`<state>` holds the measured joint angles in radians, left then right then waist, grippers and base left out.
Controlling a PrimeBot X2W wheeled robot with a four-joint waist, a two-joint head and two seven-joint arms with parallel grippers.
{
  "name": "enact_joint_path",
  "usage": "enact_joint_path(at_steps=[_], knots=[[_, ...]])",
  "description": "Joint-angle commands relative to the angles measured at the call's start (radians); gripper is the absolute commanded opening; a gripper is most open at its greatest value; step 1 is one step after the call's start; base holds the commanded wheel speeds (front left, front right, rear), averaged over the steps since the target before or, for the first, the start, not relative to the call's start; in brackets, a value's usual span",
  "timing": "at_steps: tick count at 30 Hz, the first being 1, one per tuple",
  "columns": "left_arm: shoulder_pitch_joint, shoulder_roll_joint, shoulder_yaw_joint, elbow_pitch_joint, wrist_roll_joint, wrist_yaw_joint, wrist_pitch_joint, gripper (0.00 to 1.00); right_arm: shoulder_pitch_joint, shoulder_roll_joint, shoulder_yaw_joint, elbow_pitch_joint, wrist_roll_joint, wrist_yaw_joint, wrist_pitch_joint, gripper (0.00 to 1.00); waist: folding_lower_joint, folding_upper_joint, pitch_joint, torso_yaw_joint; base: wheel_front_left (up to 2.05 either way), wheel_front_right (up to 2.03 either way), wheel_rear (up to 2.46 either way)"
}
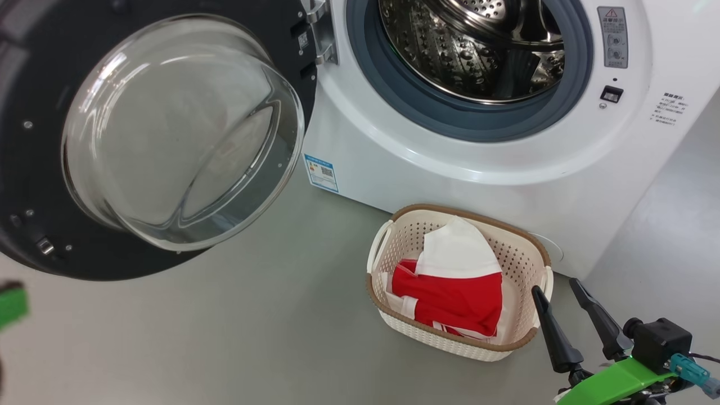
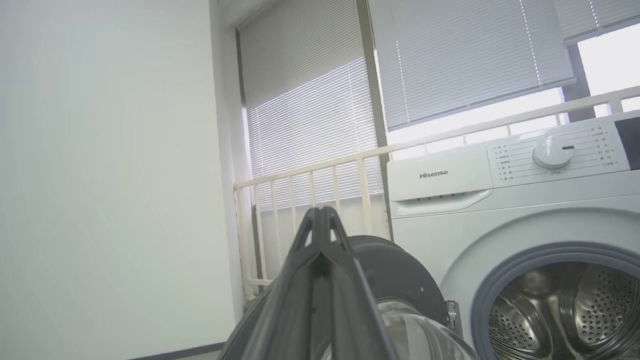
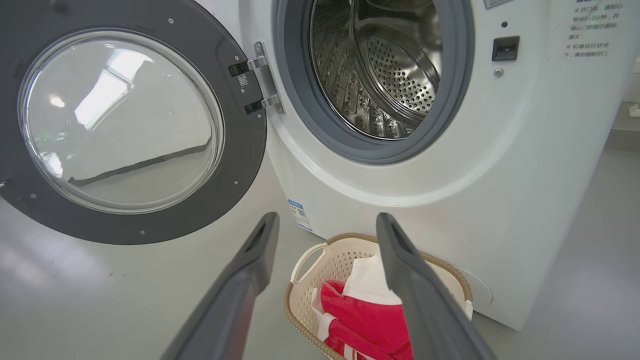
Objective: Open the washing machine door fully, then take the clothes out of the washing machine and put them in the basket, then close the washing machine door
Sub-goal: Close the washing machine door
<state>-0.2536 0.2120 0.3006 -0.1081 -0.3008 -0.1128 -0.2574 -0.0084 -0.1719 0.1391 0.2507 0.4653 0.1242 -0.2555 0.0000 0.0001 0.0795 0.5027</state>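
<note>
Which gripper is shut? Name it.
The left gripper: its fingers are pressed together, while the right gripper stands spread wide near the basket.

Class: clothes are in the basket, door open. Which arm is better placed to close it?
Probably left: the left gripper, shut, points at the washing machine door on that side; the right gripper hangs open near the basket.

Glossy black rim and clear smooth glass on the washing machine door. Shiny perforated steel drum, matt grey rubber ring. Perforated cream plastic for the basket, soft red-and-white cloth for the clothes.
</note>
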Motion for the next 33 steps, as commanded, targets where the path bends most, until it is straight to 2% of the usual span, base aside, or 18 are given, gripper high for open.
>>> enact_joint_path(at_steps=[1,5,6,11,12,19,25,33], knots=[[-0.094,0.088,0.05,-0.001,-0.003,-0.008,-0.004,0.0,-0.022,-0.015,0.011,-0.029,-0.01,0.007,-0.006,1.0,0.0,-0.0001,0.013,0.0,0.0,0.0,0.0],[-0.236,0.196,0.058,0.089,-0.03,-0.015,-0.004,0.0,-0.014,-0.016,-0.002,-0.037,-0.012,0.007,-0.006,1.0,0.0,-0.0001,0.03,0.0,0.0,0.0,0.0],[-0.306,0.23,0.059,0.157,-0.07,-0.016,-0.004,0.0,-0.01,-0.017,-0.011,-0.043,-0.016,0.007,-0.006,1.0,0.0,-0.0001,0.039,0.0,0.0,0.0,0.0],[-0.462,0.287,0.065,0.38,-0.25,-0.017,0.005,0.0,-0.004,-0.019,-0.025,-0.057,-0.024,0.007,-0.006,1.0,0.0,-0.0001,0.061,-0.002,0.0,0.0,0.0],[-0.462,0.287,0.065,0.38,-0.25,-0.017,0.005,0.0,-0.004,-0.019,-0.025,-0.057,-0.024,0.007,-0.006,1.0,0.0,-0.0001,0.061,-0.002,0.0,0.0,0.0],[-0.607,0.426,0.066,0.726,-0.418,-0.018,0.076,0.0,-0.027,-0.024,-0.017,-0.066,-0.033,0.007,-0.006,1.0,0.0,-0.0001,0.11,-0.027,0.0,0.0,0.0],[-0.701,0.477,0.06,0.978,-0.545,-0.018,0.22,0.0,-0.039,-0.036,-0.02,-0.071,-0.035,0.007,-0.006,1.0,0.0,-0.0001,0.143,-0.034,0.0,0.0,0.0],[-0.736,0.502,0.037,1.123,-0.659,-0.018,0.433,0.0,-0.05,-0.052,-0.012,-0.075,-0.038,0.007,-0.006,1.0,0.0,-0.0001,0.176,-0.047,0.0,0.0,0.0]])
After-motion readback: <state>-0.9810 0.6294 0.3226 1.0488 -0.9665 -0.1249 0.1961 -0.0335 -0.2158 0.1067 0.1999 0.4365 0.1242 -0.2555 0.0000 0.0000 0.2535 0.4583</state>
